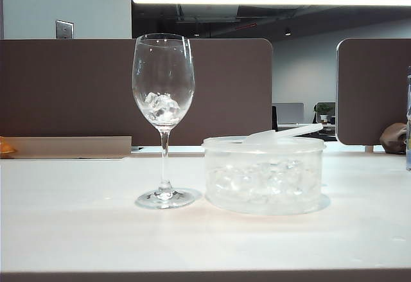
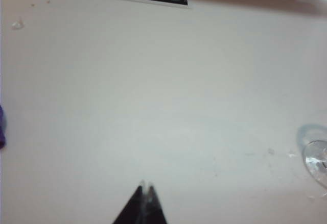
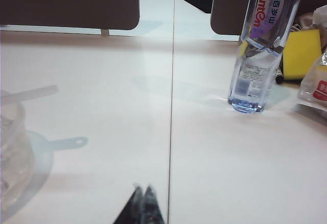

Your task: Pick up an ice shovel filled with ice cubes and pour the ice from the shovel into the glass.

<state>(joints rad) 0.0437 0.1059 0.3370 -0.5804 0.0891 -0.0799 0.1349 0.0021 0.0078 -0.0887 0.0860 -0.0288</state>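
Fig.: bench scene, exterior view w/ both wrist views. The glass (image 1: 163, 89) stood upright on the white table (image 1: 70, 224), left of centre, its round foot flat on the surface. A small heap of ice cubes (image 1: 160, 106) lay in the bottom of the bowl. Just beside it, to the right and apart from the foot, sat a low round translucent tub (image 1: 264, 176) w/ more ice showing through its wall. The ice shovel (image 1: 282, 134) lay across the tub's rim, handle pointing right and tilted slightly upward; whether its scoop held ice couldn't be told.

No arm appeared in the exterior view. Left gripper (image 2: 145, 187): dark fingertips pressed together, nothing between them, poised over bare table; the glass foot (image 2: 318, 161) showed at the frame edge, well apart from the tips. Right gripper (image 3: 142, 189): fingertips likewise together and empty, over bare table near a seam line; the tub (image 3: 13, 152) and shovel handle (image 3: 30, 95) lay off to one side, not touched.

Also in the right wrist view: a clear water bottle (image 3: 260, 50) w/ a printed label standing upright, and a yellow object (image 3: 302, 53) behind it. Brown partition panels (image 1: 77, 89) closed off the back of the table.
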